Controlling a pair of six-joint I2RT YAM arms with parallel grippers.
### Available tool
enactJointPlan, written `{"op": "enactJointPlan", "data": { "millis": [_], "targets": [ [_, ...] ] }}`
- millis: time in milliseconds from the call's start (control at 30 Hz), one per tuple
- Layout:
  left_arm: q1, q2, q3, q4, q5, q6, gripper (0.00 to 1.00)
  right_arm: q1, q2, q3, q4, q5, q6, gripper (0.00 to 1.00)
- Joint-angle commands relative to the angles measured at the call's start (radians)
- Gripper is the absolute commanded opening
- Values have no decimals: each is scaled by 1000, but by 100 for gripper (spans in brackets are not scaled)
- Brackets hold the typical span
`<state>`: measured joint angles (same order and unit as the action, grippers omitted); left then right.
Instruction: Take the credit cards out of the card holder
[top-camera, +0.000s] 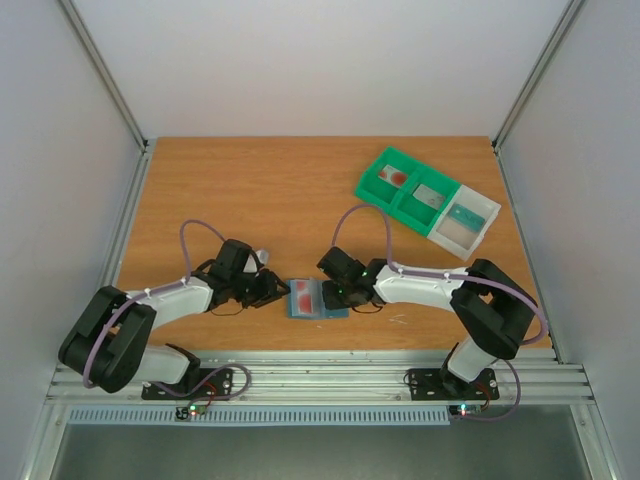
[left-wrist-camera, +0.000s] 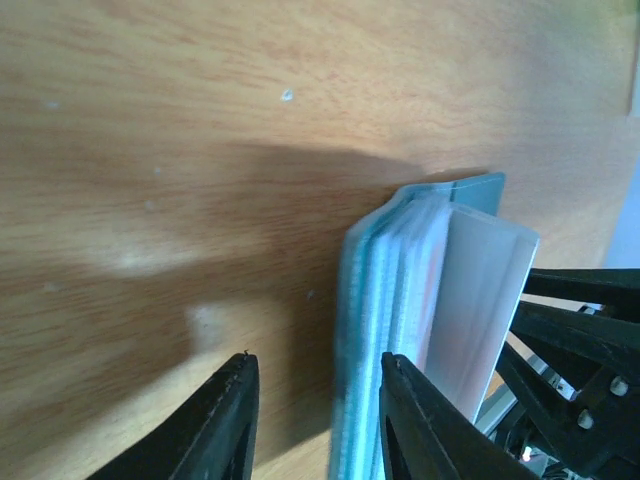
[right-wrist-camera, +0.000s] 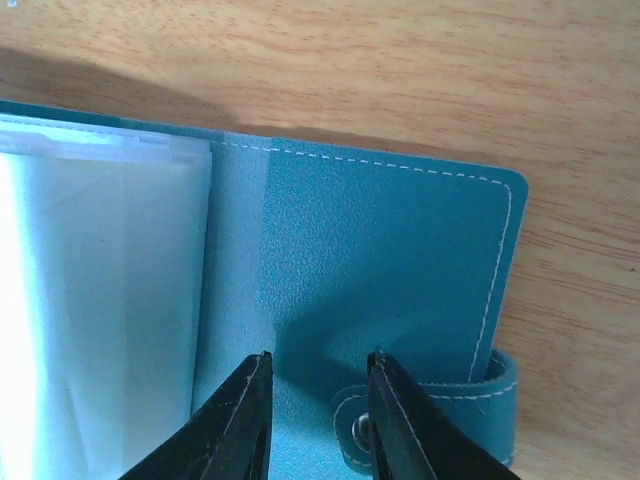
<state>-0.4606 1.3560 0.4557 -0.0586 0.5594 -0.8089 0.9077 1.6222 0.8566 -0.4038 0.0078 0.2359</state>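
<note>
**Card holder, open, cards partly removed**

Location: we find the card holder (top-camera: 318, 300) lying on the wooden table (top-camera: 250, 190) near its front edge, between the two grippers.

Orientation: it is spread open. Its long axis runs left to right along the near edge, its spine front to back. The snap strap (right-wrist-camera: 440, 415) is on the right-hand panel, on the right arm's side. The clear sleeves (left-wrist-camera: 480, 300) fan upward.

Progress: a reddish card (top-camera: 305, 295) still sits in a sleeve. The green-and-white bin tray (top-camera: 372, 187), well apart at far right, holds flat items that we judge to be cards already out. We judge the task part done.

Left gripper (top-camera: 278, 292): jaws apart at the holder's left edge, with nothing visibly clamped.

Right gripper (top-camera: 332, 293): jaws narrowly apart over the right panel beside the spine, gripping nothing. We cannot tell whether it touches the panel.
</note>
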Motion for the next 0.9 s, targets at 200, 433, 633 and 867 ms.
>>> {"op": "enactJointPlan", "data": {
  "millis": [200, 433, 633, 867],
  "targets": [
    [-1, 55, -49, 280, 80, -70, 36, -10, -26, -40, 47, 38, 20, 27],
    [-1, 81, -60, 339, 96, -108, 30, -12, -25, -46, 64, 11, 24, 28],
    [-1, 67, -60, 342, 105, -114, 6, -12, -85, -5, 13, -42, 25, 29],
    [-1, 52, -58, 335, 108, -120, 0, -10, -152, 65, -22, -118, 36, 44]
  ]
}}
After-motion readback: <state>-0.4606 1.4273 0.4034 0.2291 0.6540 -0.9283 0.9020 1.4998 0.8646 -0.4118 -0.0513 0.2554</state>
